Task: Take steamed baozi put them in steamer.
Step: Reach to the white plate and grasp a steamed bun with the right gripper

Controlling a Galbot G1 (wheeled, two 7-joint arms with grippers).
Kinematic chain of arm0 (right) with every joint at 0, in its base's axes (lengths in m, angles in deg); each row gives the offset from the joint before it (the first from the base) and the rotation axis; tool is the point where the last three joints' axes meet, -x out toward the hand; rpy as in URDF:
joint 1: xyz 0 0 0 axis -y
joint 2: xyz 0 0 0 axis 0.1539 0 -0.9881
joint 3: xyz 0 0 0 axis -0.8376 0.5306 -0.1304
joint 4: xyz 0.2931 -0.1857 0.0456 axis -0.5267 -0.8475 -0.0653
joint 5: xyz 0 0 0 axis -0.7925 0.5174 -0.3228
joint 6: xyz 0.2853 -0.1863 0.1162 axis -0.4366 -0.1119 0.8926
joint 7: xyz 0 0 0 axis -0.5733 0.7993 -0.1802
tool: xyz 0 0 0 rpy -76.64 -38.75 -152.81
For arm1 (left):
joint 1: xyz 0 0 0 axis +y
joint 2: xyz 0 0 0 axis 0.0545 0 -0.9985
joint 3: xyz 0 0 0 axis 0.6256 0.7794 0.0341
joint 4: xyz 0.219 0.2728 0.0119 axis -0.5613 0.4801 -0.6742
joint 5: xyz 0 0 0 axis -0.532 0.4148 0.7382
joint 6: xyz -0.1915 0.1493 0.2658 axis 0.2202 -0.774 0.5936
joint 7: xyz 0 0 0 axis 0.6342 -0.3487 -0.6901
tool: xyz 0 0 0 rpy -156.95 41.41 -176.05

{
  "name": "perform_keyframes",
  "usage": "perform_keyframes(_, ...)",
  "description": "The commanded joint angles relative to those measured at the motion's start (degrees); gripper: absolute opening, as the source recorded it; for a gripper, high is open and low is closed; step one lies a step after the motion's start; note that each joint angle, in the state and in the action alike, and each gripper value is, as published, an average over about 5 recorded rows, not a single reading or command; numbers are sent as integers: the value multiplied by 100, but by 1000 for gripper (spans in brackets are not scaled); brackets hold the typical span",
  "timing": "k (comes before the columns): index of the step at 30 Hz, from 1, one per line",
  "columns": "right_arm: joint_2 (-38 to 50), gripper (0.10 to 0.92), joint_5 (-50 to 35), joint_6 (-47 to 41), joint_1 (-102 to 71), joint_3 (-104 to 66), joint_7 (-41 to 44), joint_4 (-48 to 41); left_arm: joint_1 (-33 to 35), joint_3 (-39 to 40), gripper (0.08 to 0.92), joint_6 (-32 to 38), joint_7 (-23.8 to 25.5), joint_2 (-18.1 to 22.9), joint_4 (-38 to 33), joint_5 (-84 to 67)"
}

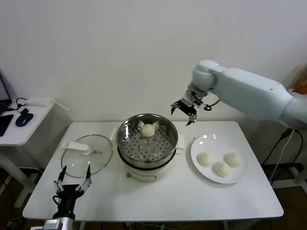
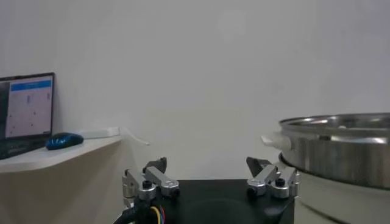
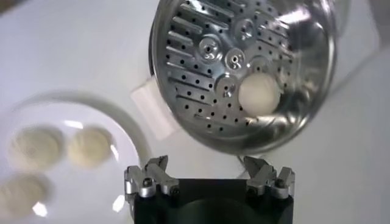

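Left end effector (image 1: 73, 182) parked open at near-left table (image 1: 158, 201) edge. Right end effector (image 1: 184, 111) open, empty, raised between steamer (image 1: 147, 143) and plate (image 1: 201, 165); one baozi (image 1: 147, 130) inside steamer, three baozi (image 1: 221, 163) plated, likely next.

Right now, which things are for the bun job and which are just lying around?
For the job: steamer; bun in steamer; three buns on the plate; plate; right tool, open above the table.

Lying about: glass lid; mouse; laptop; left tool, idle near the lid.
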Motion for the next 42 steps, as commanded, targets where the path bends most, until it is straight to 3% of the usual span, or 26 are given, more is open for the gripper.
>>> perform_keyframes(1,1259,823,-1387,-1296,-93,467,-195,38,36,27,823,104,26,-52,-35,-200)
perform_keyframes(10,1560,823,-617,-1439,-1356,-260,-272,-93,87,4,823,77,25,-74,-80,-192)
perform_keyframes(21,958,823,177,-1512,-2697,-1176,-547,-385,111,-11,823,13,-55,-9,-114,-139)
perform_keyframes(42,182,823,806,-1290,-3179,-1652,-510,-1396,139,-30,823,-16,-80,17,-149,-138)
